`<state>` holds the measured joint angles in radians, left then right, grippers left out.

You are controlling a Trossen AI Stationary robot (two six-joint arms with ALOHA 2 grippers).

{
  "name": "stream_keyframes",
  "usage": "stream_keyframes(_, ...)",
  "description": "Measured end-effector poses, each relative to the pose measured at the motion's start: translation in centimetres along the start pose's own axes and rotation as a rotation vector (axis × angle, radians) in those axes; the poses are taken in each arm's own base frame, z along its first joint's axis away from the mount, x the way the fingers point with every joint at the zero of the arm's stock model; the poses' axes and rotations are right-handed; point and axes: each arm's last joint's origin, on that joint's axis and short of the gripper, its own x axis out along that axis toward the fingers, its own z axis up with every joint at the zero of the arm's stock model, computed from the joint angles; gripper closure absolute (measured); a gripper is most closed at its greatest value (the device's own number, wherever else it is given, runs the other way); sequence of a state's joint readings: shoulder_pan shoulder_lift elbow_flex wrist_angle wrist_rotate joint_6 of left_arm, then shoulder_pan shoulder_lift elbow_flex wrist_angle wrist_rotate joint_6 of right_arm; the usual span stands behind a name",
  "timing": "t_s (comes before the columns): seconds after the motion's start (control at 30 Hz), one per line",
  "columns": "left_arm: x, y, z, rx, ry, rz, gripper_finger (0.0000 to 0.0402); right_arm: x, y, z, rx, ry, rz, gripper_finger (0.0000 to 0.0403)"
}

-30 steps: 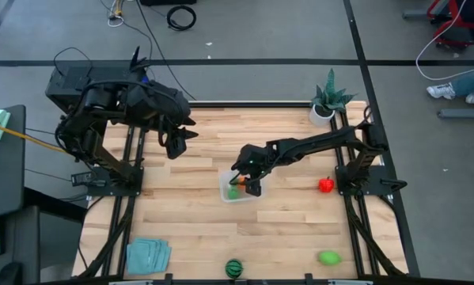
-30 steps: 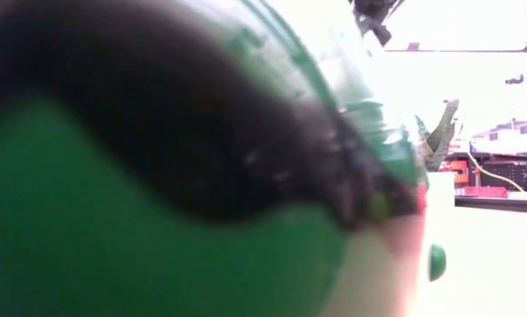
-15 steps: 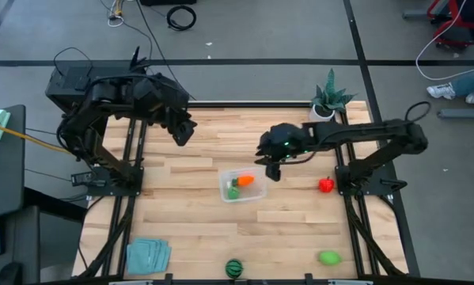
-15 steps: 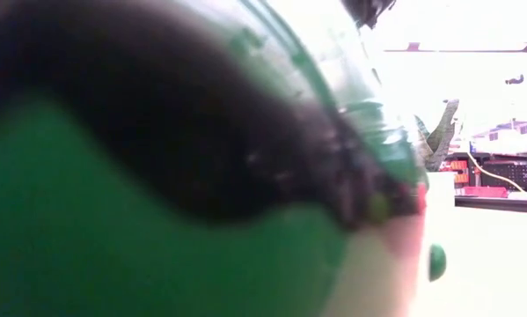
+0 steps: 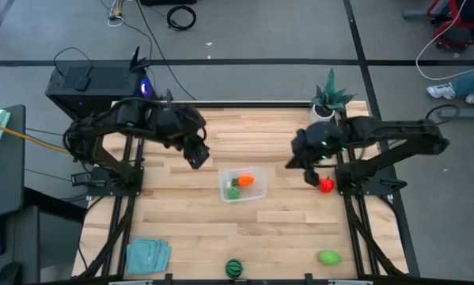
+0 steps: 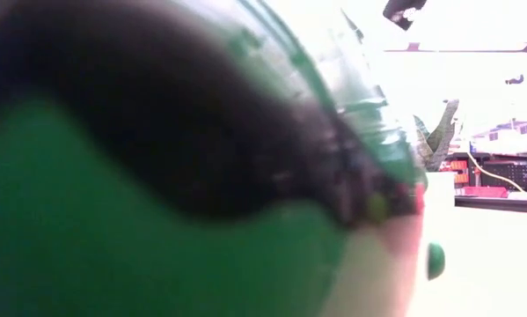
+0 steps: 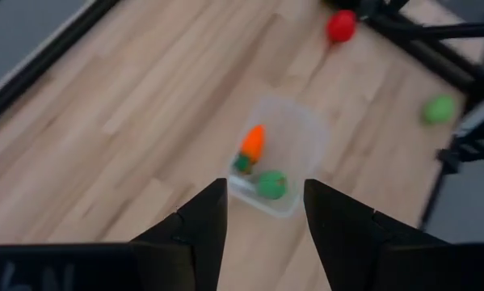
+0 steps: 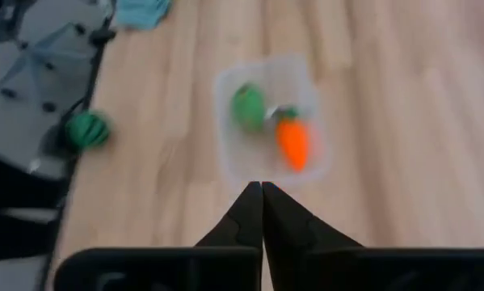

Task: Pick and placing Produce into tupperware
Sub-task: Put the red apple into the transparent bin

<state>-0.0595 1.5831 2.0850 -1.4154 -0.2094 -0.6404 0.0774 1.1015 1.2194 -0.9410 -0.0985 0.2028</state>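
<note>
The right gripper (image 5: 312, 176) has its two fingers pressed together with nothing between them, as the right wrist view shows, and it hangs over the table (image 5: 284, 131) just at 10 o'clock of the red piece (image 5: 326, 185), with bare wood around it toward the container. The right arm reaches in from the 3 o'clock side, its forearm nearly level across the table edge. The left gripper (image 5: 197, 156) stands apart in its fingers and holds nothing; it hovers at 10 o'clock of the tupperware (image 5: 255, 192), near it, and its arm comes bent from the 9 o'clock side. The tupperware sits about the middle of the table with free wood on all sides. Inside it lie two pieces: one orange carrot (image 5: 245, 180) and one green piece (image 5: 233, 191), close together. Outside there are three pieces: the red one, one green piece (image 5: 328, 257) near the 5 o'clock corner, and one dark green striped ball (image 5: 234, 267) at the 6 o'clock edge. One folded teal cloth (image 5: 147, 255) lies at the 7 o'clock corner, and one potted plant (image 5: 328, 98) stands at the 1 o'clock corner.
</note>
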Motion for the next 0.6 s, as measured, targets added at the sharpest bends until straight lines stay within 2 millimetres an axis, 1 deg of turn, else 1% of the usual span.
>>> stream_keyframes(0.13, -0.1, -1.2, -0.1, -0.009, -0.055, -0.033, 0.0228, -1.4, 1.5, -2.0, 0.094, 0.089, 0.013, 0.0396)
stream_keyframes(0.27, -0.3, -1.7, -0.3, 0.009, -0.083, -0.027, 0.0224, -2.3, 3.3, -3.7, 0.208, 0.173, 0.029, 0.0397)
stream_keyframes(0.43, -0.3, -1.7, -0.4, 0.038, -0.089, -0.021, 0.0227, -2.5, 6.1, -5.3, 0.361, 0.249, 0.045, 0.0400)
stream_keyframes(0.6, -0.3, -1.7, -0.4, 0.121, -0.090, -0.017, 0.0228, -1.9, 8.5, -6.5, 0.533, 0.295, -0.012, 0.0400)
